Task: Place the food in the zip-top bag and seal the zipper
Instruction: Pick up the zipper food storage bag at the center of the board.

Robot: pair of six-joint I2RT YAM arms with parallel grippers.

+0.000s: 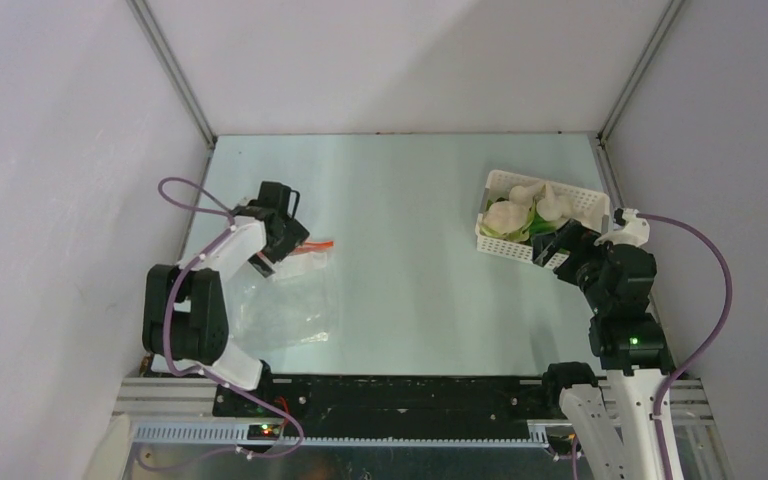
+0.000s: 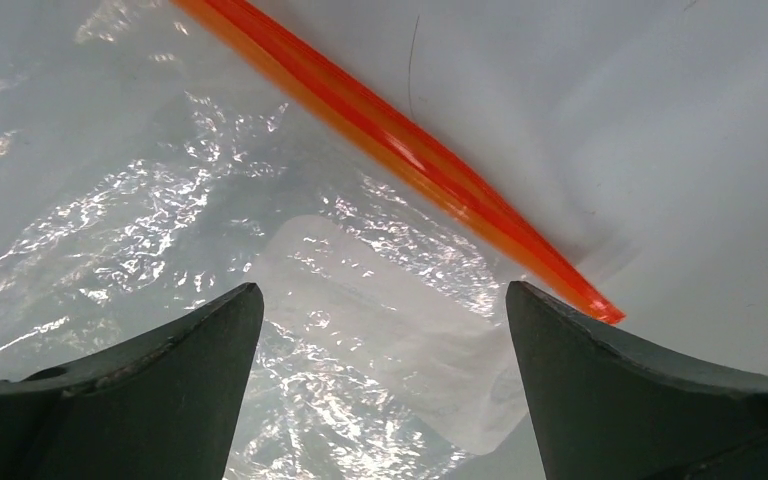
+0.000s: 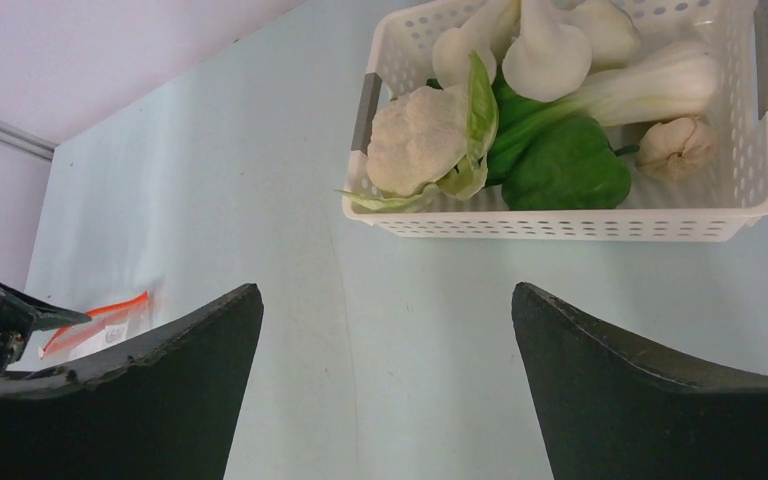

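Note:
The clear zip-top bag (image 1: pixel 285 300) lies flat on the table at the left, its orange-red zipper (image 1: pixel 312 246) along the far edge. My left gripper (image 1: pixel 278 243) hovers open over the bag near the zipper; in the left wrist view the crinkly bag (image 2: pixel 290 290) and the zipper (image 2: pixel 410 160) lie under my spread fingers (image 2: pixel 170 370). The food (image 1: pixel 522 212), white and green toy vegetables, sits in the white basket (image 1: pixel 592 197) at the right. My right gripper (image 1: pixel 552 252) is open and empty just in front of the basket. The right wrist view shows the food (image 3: pixel 520 110) in the basket (image 3: pixel 560 225).
Grey walls enclose the table on three sides. The left arm's purple cable (image 1: pixel 185 190) loops near the left wall. Bare table (image 1: pixel 410 270) lies between bag and basket. The black rail (image 1: pixel 400 395) runs along the near edge.

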